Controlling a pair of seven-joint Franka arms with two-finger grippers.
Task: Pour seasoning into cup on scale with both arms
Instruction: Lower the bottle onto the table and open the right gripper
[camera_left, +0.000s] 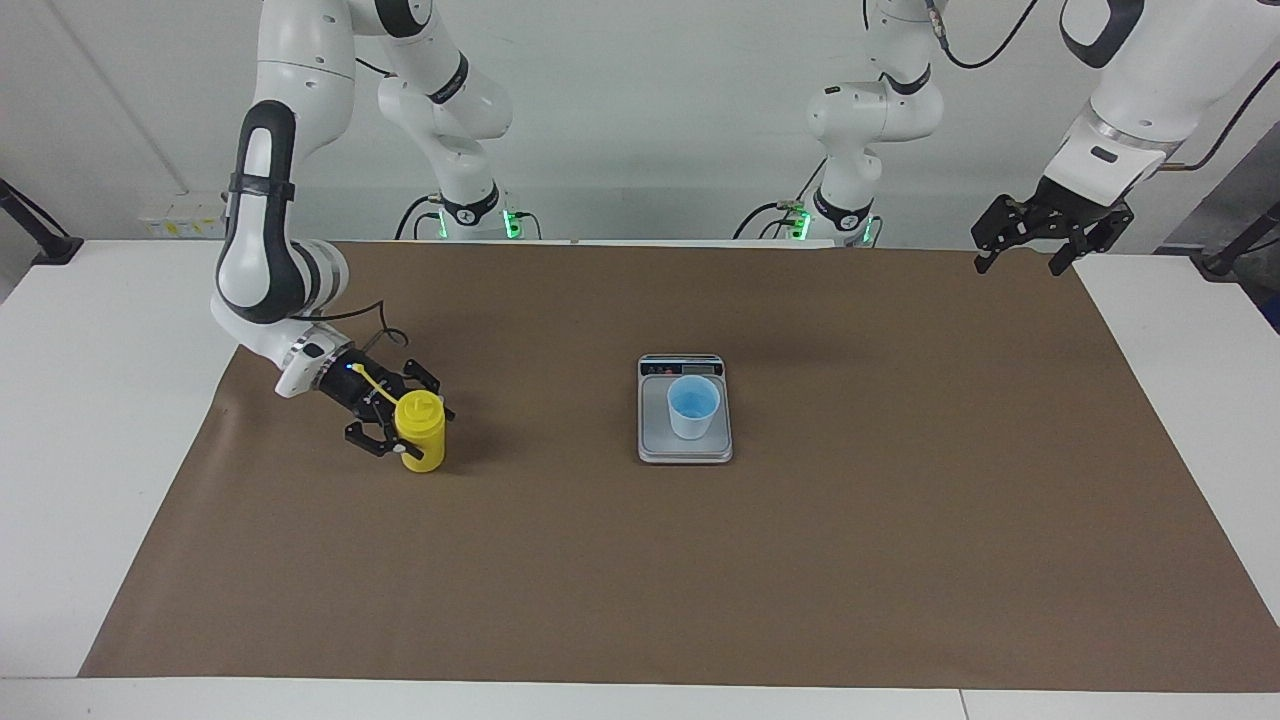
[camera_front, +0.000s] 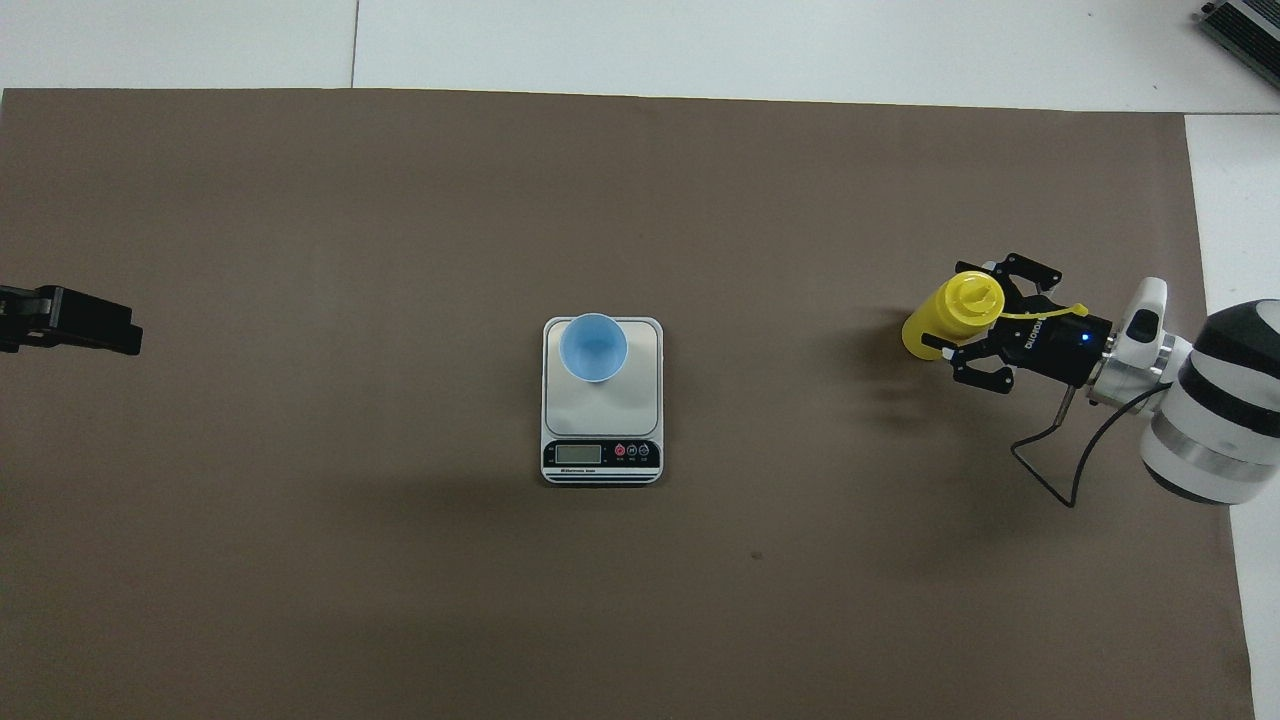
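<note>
The yellow seasoning bottle (camera_left: 424, 448) stands upright on the brown mat toward the right arm's end of the table; it also shows in the overhead view (camera_front: 928, 322). My right gripper (camera_left: 410, 430) (camera_front: 958, 315) is low at the bottle, fingers spread on either side of its upper part, with a gap showing. The tethered cap lies back over the gripper. The light blue cup (camera_left: 693, 405) (camera_front: 593, 347) stands on the silver-grey scale (camera_left: 655, 440) (camera_front: 640, 400) at mid-table. My left gripper (camera_left: 1018, 268) (camera_front: 100, 335) waits open and empty, raised over the mat's edge at the left arm's end.
The brown mat (camera_left: 900, 560) covers most of the white table. The scale's display strip faces the robots. A black cable loops from the right wrist to the gripper.
</note>
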